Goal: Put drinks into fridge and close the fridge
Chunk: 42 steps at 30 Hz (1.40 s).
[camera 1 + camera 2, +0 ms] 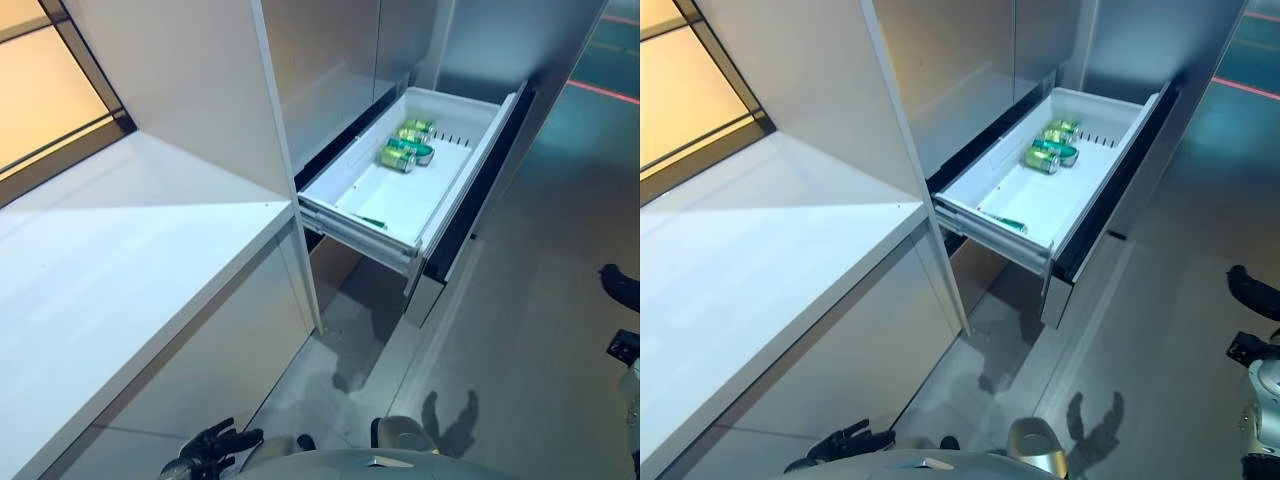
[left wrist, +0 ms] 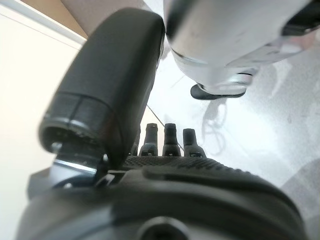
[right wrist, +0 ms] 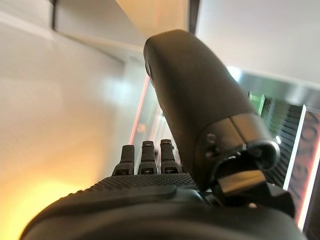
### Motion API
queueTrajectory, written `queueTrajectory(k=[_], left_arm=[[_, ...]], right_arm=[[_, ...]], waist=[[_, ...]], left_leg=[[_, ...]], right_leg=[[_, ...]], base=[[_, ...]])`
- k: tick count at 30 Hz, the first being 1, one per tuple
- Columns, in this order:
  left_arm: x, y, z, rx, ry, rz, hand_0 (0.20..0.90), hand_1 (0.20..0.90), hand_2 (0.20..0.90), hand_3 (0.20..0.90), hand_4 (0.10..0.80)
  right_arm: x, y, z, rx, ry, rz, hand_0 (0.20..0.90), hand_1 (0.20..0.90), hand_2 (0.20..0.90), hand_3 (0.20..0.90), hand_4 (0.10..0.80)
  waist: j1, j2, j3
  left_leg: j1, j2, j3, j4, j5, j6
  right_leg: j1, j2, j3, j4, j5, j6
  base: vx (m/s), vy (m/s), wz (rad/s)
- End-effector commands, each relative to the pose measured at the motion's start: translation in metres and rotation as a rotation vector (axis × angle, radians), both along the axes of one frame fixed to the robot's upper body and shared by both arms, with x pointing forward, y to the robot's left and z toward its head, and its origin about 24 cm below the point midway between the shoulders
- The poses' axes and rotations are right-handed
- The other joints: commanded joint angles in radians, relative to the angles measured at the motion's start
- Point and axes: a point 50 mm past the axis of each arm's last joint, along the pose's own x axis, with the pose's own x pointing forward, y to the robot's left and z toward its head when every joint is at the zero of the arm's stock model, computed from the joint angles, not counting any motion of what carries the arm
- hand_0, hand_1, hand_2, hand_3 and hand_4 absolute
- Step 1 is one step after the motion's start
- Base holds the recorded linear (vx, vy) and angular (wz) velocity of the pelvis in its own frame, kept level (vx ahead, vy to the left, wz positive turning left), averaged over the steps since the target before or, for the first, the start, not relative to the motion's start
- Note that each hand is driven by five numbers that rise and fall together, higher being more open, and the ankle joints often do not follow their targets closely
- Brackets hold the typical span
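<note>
The fridge's white pull-out drawer (image 1: 345, 200) stands wide open at mid height. Green cans (image 1: 405, 150) lie on their sides together near the drawer's back. My left hand (image 1: 215, 445) hangs low at the lower left, far below the drawer. Its own wrist view shows the left hand (image 2: 165, 200) with straight fingers and nothing in it. My right hand (image 1: 1252, 290) is out at the right, apart from the drawer. In its wrist view the right hand (image 3: 150, 205) is open and empty too.
A white counter (image 1: 120, 260) runs along the left, with a tall white panel (image 1: 190, 80) between it and the fridge. A small green strip (image 1: 372, 222) lies at the drawer's front. Grey floor (image 1: 530, 330) spreads under and to the right of the drawer.
</note>
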Motion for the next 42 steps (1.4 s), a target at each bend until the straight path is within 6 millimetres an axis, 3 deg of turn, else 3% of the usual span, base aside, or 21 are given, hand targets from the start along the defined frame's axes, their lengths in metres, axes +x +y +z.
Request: queueTrajectory(k=[1, 13, 22, 25, 32, 42], left_arm=[[0.023, 0.02, 0.014, 0.065, -0.079, -0.011, 0.9, 0.9, 0.9, 0.9, 0.8], [0.083, 0.015, 0.037, 0.095, -0.264, -0.017, 0.9, 0.9, 0.9, 0.9, 0.8], [0.102, 0.007, 0.043, 0.094, -0.292, -0.042, 0.9, 0.9, 0.9, 0.9, 0.8], [0.11, 0.001, 0.046, 0.096, -0.305, -0.06, 0.9, 0.9, 0.9, 0.9, 0.8], [0.111, -0.009, 0.042, 0.092, -0.274, -0.085, 0.9, 0.9, 0.9, 0.9, 0.8], [0.099, -0.009, 0.034, 0.092, -0.203, -0.089, 0.9, 0.9, 0.9, 0.9, 0.8]], right_arm=[[0.043, 0.013, 0.066, -0.134, -0.272, 0.177, 0.9, 0.9, 0.9, 0.9, 0.8], [0.117, 0.074, 0.104, -0.275, -0.225, 0.542, 0.9, 0.9, 0.9, 0.9, 0.8], [0.143, 0.123, 0.133, -0.361, -0.311, 0.719, 0.9, 0.9, 0.9, 0.9, 0.8], [0.151, 0.156, 0.149, -0.378, -0.4, 0.828, 0.9, 0.9, 0.9, 0.9, 0.8], [0.163, 0.209, 0.177, -0.389, -0.495, 1.016, 0.9, 0.9, 0.9, 0.9, 0.8], [0.179, 0.249, 0.19, -0.349, -0.479, 1.114, 0.9, 0.9, 0.9, 0.9, 0.8]], waist=[[0.04, -0.014, 0.039], [0.044, 0.009, 0.191], [0.06, 0.012, 0.227], [0.076, 0.012, 0.231], [0.117, 0.009, 0.214], [0.193, -0.013, 0.15]], left_leg=[[-0.099, -0.06, -0.044, 0.191, -0.174, 0.072], [-0.313, -0.081, -0.025, 0.333, -0.166, 0.067], [-0.369, -0.084, -0.03, 0.369, -0.154, 0.061], [-0.363, -0.084, -0.034, 0.343, -0.138, 0.059], [-0.301, -0.072, -0.038, 0.282, -0.116, 0.047], [-0.163, -0.063, -0.083, 0.126, -0.058, 0.029]], right_leg=[[-0.055, -0.012, -0.04, 0.185, -0.1, -0.072], [-0.302, 0.003, -0.021, 0.358, -0.116, -0.094], [-0.353, 0.018, -0.015, 0.375, -0.101, -0.093], [-0.346, 0.019, -0.017, 0.353, -0.088, -0.088], [-0.257, 0.007, -0.041, 0.261, -0.058, -0.083], [-0.066, -0.004, -0.082, 0.064, -0.01, -0.069]], base=[[-0.08, 0.035, -0.04], [-0.121, 0.042, -0.04], [-0.01, -0.001, -0.04], [0.004, -0.011, -0.04], [0.072, -0.002, 0.05], [0.126, 0.022, 0.15]])
